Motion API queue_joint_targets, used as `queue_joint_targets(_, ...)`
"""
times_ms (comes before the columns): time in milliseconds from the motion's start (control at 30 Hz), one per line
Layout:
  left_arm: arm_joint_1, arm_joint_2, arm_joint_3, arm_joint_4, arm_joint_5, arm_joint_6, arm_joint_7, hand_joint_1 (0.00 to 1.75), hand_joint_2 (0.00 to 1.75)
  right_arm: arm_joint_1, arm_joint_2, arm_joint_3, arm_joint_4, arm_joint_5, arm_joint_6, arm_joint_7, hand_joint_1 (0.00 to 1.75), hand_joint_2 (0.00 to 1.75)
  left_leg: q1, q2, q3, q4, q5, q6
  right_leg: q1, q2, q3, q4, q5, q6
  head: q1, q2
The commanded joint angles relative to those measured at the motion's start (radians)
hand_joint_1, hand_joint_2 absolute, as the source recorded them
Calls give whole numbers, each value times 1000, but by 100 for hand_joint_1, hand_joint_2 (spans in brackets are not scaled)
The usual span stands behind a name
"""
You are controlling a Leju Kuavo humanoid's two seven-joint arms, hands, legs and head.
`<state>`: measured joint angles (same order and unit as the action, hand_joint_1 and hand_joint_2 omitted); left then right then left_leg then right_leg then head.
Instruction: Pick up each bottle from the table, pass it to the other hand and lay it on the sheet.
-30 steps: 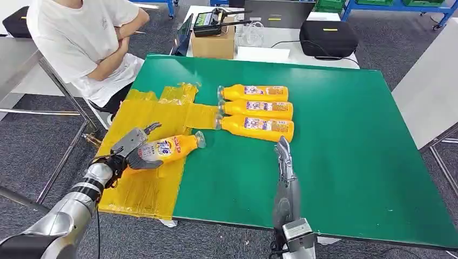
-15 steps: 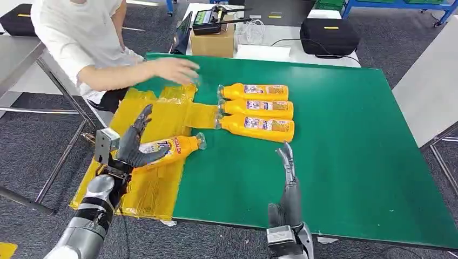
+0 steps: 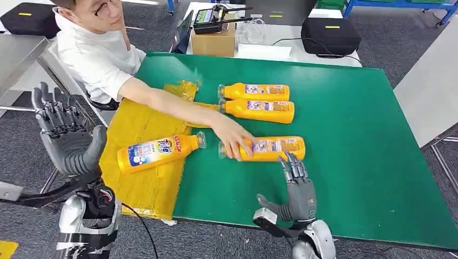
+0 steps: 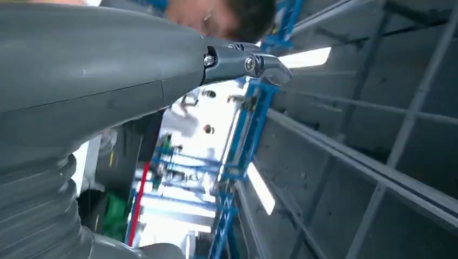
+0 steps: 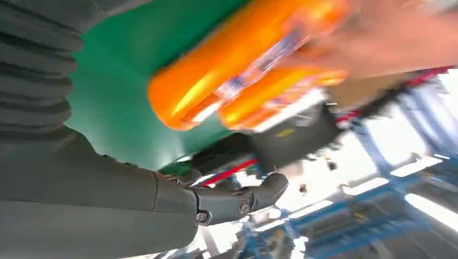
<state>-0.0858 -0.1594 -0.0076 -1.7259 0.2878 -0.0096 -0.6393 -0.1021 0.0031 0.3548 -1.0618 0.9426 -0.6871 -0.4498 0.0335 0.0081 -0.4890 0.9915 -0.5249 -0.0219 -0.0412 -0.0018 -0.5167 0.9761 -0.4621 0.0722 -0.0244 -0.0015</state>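
**Both hands empty, one bottle on the sheet, a person's hand on another**

The left hand [image 3: 66, 135] is raised off the left side of the surface, fingers upright and spread, holding nothing; the right hand [image 3: 298, 186] rests low over the near part of the green surface [image 3: 351, 113], fingers apart and pointing far, empty, its fingertips just near of a bottle; that nearest bottle [image 3: 273, 148] lies on its side on the green, and a person's hand [image 3: 233, 141] lies on its cap end, the arm reaching in from the far left; to the left, the labelled bottle [image 3: 159, 150] lies on the yellow sheet [image 3: 143, 181], its cap end just past the sheet's right edge; two more bottles lie side by side further off, the far bottle [image 3: 254, 91] and the middle bottle [image 3: 258, 108] touching along their sides.
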Motion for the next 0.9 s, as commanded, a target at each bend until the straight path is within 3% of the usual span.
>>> queue_joint_targets(33,40,15,-80,-44,-76,50,-29,0,175,-200,-57,-52,271,85,31,64,0,175,0,0,1,-1,0,2,1,1,1,-2,1,-3,1,0)
queue_joint_targets(200,35,18,-86,-37,-90,62,-30,0,175,-218,-52,-46,299,91,58,78,0,175,0,0,1,-1,0,2,1,0,1,-1,0,-3,1,0)
queue_joint_targets(367,7,20,-104,0,-109,105,-13,0,175,-310,-23,-8,426,120,143,126,0,175,0,1,1,-1,0,3,1,2,1,-2,1,-4,0,0)
queue_joint_targets(533,-9,28,-119,6,-124,128,-2,0,175,-378,3,57,541,93,374,139,0,175,0,1,1,-1,0,2,1,2,0,-1,0,-3,1,0)
queue_joint_targets(767,-6,27,-122,0,-135,139,11,0,175,-431,11,129,575,137,472,266,0,175,1,6,5,-2,1,2,2,5,2,-2,1,-4,1,0)
queue_joint_targets(900,-16,23,-128,14,-140,132,31,0,175,-477,13,160,599,116,585,331,0,175,1,6,9,-1,1,2,2,6,5,-1,1,-4,1,0)
